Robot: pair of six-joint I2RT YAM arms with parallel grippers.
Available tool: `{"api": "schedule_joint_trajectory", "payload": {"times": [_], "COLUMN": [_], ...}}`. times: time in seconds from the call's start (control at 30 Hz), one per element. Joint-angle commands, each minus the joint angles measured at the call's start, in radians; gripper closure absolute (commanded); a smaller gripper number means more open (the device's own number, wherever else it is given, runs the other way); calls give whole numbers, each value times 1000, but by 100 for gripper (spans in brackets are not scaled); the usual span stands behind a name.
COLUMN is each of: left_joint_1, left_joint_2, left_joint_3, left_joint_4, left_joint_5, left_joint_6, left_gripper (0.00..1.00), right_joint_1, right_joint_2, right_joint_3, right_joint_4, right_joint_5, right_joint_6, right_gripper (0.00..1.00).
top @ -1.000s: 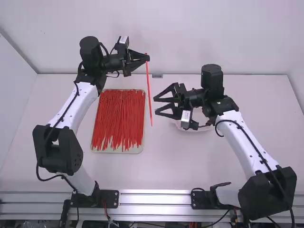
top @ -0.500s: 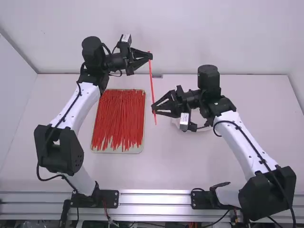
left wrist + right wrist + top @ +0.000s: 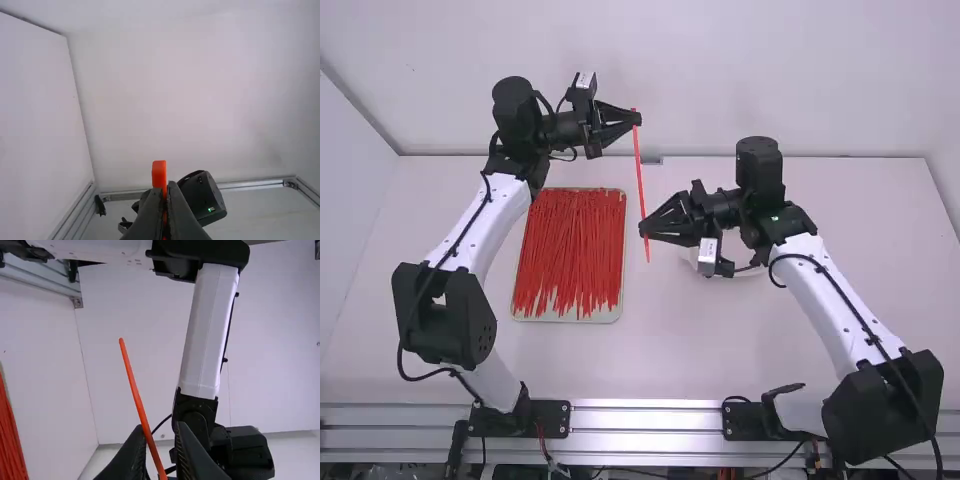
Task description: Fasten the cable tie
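Pinching top end of red cable tie, left gripper pressed tight on it, raised over far side of table. Tie hangs near upright, just right of tray of loose ties. Right gripper at tie's lower end; whether it clamps, cannot tell

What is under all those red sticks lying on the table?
A flat tan tray lies under the pile of red cable ties. Its edge peeks out around them. The ties cover its middle, so anything else beneath them cannot be seen.
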Motion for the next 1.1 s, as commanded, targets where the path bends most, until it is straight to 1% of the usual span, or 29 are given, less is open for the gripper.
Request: {"api": "schedule_joint_trajectory", "payload": {"times": [0.0,0.3,0.63,0.77,0.8,0.83,0.9,1.07], "left_joint_1": [-3,-10,-34,-33,-30,-29,-27,-26], "left_joint_2": [-2,-2,-2,-2,-2,-2,-2,-2], "left_joint_3": [22,22,22,22,22,22,22,22], "left_joint_4": [8,0,0,0,0,0,0,0], "left_joint_5": [22,19,-1,-16,-16,-16,-16,-16], "left_joint_6": [5,15,16,41,38,38,34,35], "left_gripper": [98,98,98,98,98,98,98,98], "right_joint_1": [-14,-31,-29,-29,-29,-30,-36,-36], "right_joint_2": [6,6,6,6,6,6,6,6], "right_joint_3": [-8,-8,-8,-8,-8,-8,-8,-8], "right_joint_4": [3,3,33,32,32,32,32,24], "right_joint_5": [-7,-7,-6,-6,-6,-6,-7,-6], "right_joint_6": [2,2,3,3,6,5,6,7], "right_gripper": [84,84,84,90,93,94,99,100]}}
